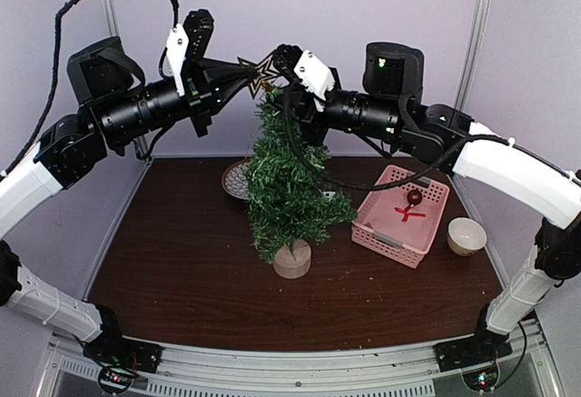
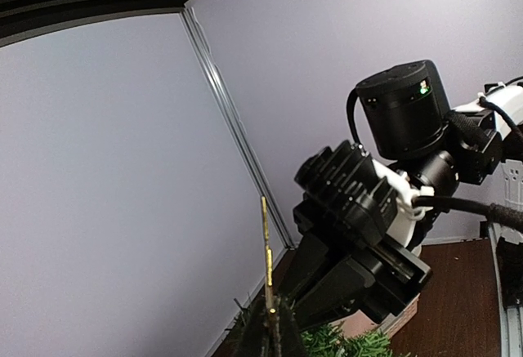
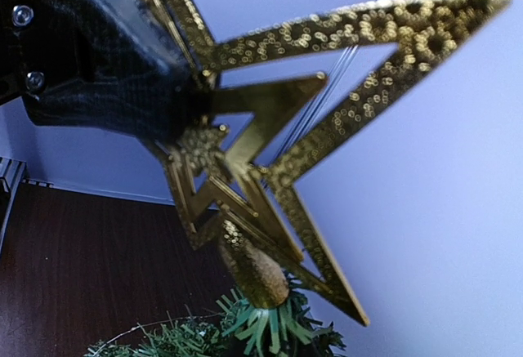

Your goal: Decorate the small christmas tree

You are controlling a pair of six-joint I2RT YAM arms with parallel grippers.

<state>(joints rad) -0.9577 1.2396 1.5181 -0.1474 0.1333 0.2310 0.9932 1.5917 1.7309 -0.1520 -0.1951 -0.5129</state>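
Star (image 3: 270,153) caps the small christmas tree (image 1: 286,188), left claw (image 1: 245,73) clamped on it to steady seating (right claw (image 1: 280,57) closed alongside).

Pink basket (image 1: 392,243), cream bowl (image 1: 466,236), patterned plate (image 1: 235,180)

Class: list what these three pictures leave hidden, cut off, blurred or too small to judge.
- Top view: plate half hidden behind the tree.
- Top view: red item in the basket too small to identify.
- Top view: what the right gripper pinches, if anything, hidden by its own body.
- Left wrist view: star edge-on, its base hidden by the left gripper.
- Right wrist view: star's joint with the tree tip blurred; seating unclear.
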